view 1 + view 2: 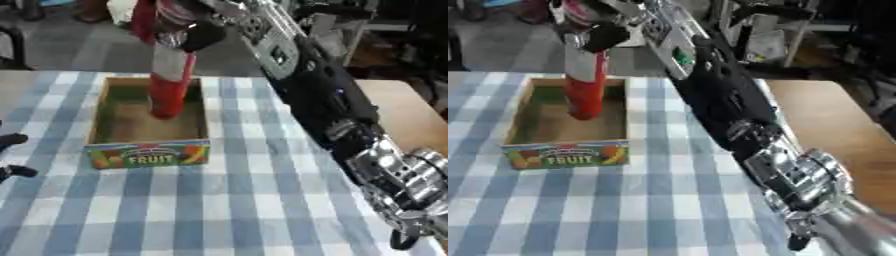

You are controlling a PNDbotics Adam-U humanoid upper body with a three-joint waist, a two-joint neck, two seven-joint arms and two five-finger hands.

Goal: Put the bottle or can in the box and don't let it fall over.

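One red bottle (168,85) upright over box (149,152), R hand (188,30) clamped round its top; L hand (12,155) fingers unclear.

Black right arm (324,95) with silver joints, small green marking near the forearm

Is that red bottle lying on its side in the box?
No, the red bottle is upright above the fruit box, held by the right hand.
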